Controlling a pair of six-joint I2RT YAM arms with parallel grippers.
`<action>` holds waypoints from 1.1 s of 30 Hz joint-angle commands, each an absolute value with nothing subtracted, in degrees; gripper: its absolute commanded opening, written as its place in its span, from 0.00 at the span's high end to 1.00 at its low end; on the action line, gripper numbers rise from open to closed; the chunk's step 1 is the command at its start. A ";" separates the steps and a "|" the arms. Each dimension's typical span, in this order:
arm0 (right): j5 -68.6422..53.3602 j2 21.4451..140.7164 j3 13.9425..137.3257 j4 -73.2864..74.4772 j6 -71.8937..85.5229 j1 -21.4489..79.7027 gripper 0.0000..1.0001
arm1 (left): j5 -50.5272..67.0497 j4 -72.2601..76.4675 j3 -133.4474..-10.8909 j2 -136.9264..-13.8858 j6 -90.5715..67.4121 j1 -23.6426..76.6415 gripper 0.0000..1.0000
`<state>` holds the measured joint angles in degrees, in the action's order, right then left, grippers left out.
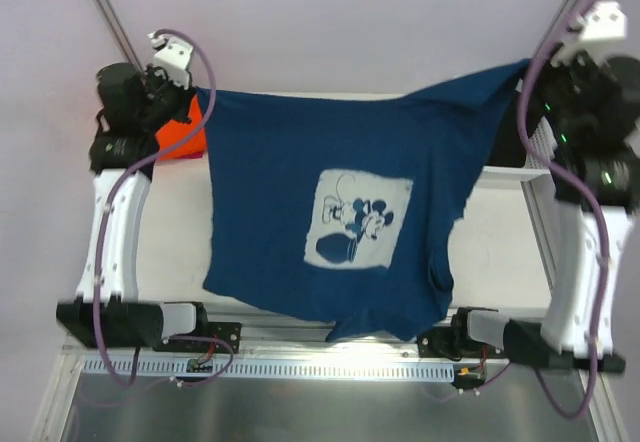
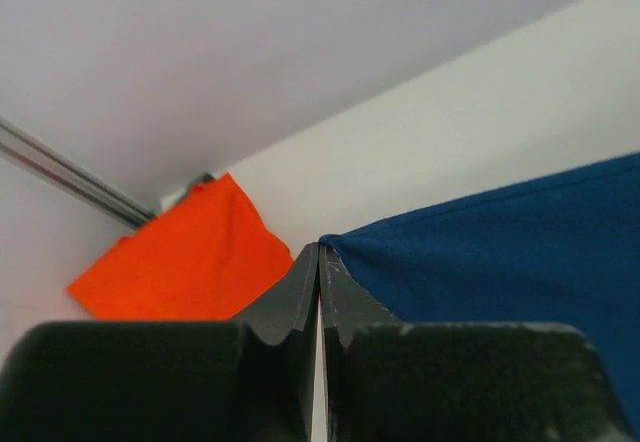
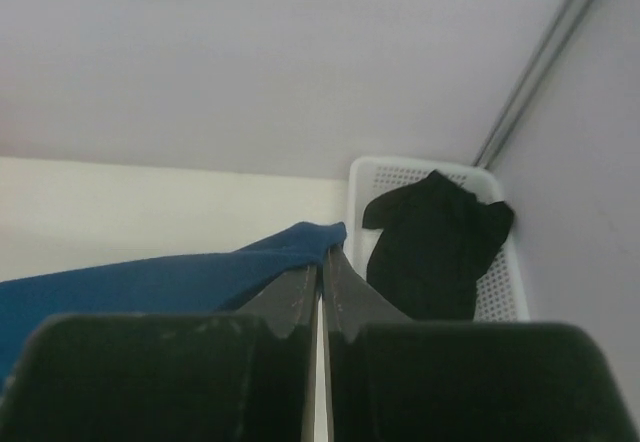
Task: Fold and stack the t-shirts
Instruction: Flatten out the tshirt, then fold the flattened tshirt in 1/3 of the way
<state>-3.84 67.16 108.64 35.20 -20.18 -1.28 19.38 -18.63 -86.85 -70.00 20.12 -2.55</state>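
Observation:
A navy blue t-shirt [image 1: 330,222] with a pale square cartoon print hangs spread above the table, held up by two corners. My left gripper [image 1: 196,94] is shut on its far-left corner [image 2: 345,245], and my right gripper [image 1: 527,65] is shut on its far-right corner [image 3: 325,232]. The shirt's lower edge droops toward the near side of the table. A bright orange t-shirt [image 1: 183,134] lies flat on the table at the far left, beneath the left gripper [image 2: 320,250]; the left wrist view shows it [image 2: 185,257] beside the fingers.
A white perforated basket [image 3: 400,177] holding a black garment [image 3: 430,242] stands at the far right of the table, below the right gripper [image 3: 322,257]. Its rim [image 1: 510,177] shows beside the right arm. A grey wall rises behind the table.

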 commanded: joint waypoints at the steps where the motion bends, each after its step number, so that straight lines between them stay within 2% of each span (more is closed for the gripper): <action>1: -5.53 83.69 112.83 29.26 -20.57 -1.76 1.00 | 19.25 -12.22 -85.25 -79.43 23.29 -2.46 1.00; 5: -6.24 99.08 121.62 31.46 -21.35 -0.44 1.00 | 20.39 -9.41 -87.09 -92.25 23.20 -2.37 1.00; 15: -5.01 121.26 122.78 30.94 -24.07 3.16 1.00 | 18.02 -7.82 -99.92 -114.07 28.91 -3.16 1.00; 22: -4.39 125.42 124.19 30.76 -24.00 4.92 1.00 | 17.67 -8.09 -105.03 -119.53 28.74 -3.08 1.00; 33: -6.07 121.11 121.37 31.81 -23.38 2.81 0.99 | 17.67 -8.17 -96.42 -111.19 29.00 -2.64 1.00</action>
<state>-5.23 125.95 121.05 32.47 -23.18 4.14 17.45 -9.61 -97.97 -116.81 27.75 -2.68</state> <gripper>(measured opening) 0.019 0.003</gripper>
